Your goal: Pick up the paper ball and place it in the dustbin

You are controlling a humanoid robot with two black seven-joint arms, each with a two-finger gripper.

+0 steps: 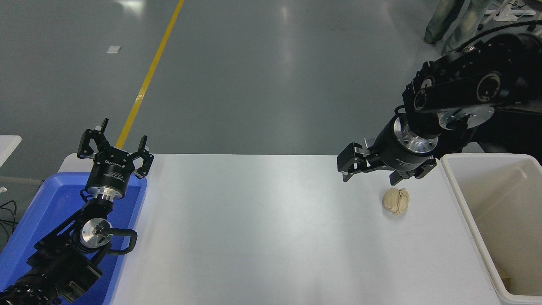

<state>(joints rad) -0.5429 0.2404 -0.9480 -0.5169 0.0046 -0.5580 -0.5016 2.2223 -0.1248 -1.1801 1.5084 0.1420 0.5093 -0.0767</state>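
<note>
The paper ball was found lying on the white tabletop at right of centre in the frame, free of any contact, with the dustbin near it at the right edge. The bin's rim was noted as thick and rounded, its walls deep; a scrap of something tan was glimpsed low in its lower corner, too small to identify.

The right end effector was seen just above and slightly left of the ball, fingers spread open, nothing held, tilted toward the lower left. The left end effector was parked at lower left over the blue tray, fingers likewise open and empty.

Risks judged from here: the fingers were offset from the ball's middle, so a closing pinch might only clip its edge and roll it away. A light, lumpy wad could also slip out during transfer. The bin's rim could be struck if the carry were made too low.
</note>
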